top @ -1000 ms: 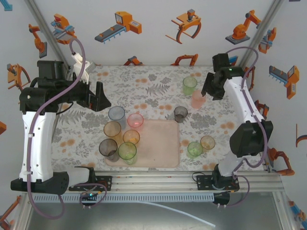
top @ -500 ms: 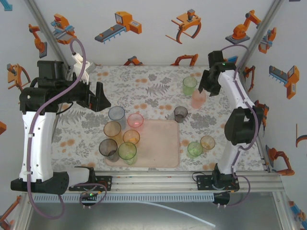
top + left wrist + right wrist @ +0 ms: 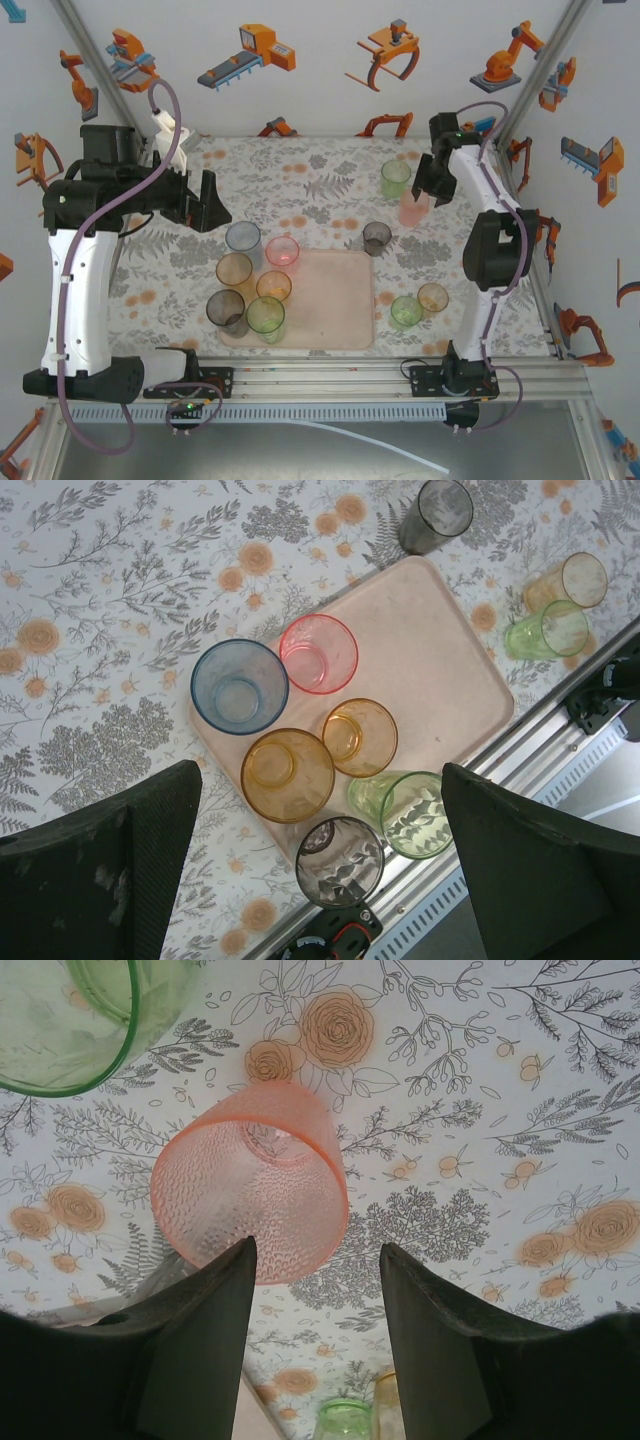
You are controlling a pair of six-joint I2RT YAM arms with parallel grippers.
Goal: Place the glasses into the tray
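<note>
We counted six glasses (image 3: 266, 318) on the left end of the tray (image 3: 335, 300); five stood outside it on the table (image 3: 320, 170). The right gripper (image 3: 315, 1248) held its jaws half spread above a pink tumbler (image 3: 250, 1195) beyond the tray's far right corner, not yet pinching it. A green tumbler (image 3: 70, 1020) stood just beside it. The left gripper's (image 3: 212, 203) jaws hung wide apart, empty.

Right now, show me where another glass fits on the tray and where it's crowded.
The tray's right half is bare, from the pink tumbler and the orange tumbler across to its right rim. Its left end is crowded: six tumblers stand close together there. The tablecloth at the far middle, left of the far green tumbler, is free too.
</note>
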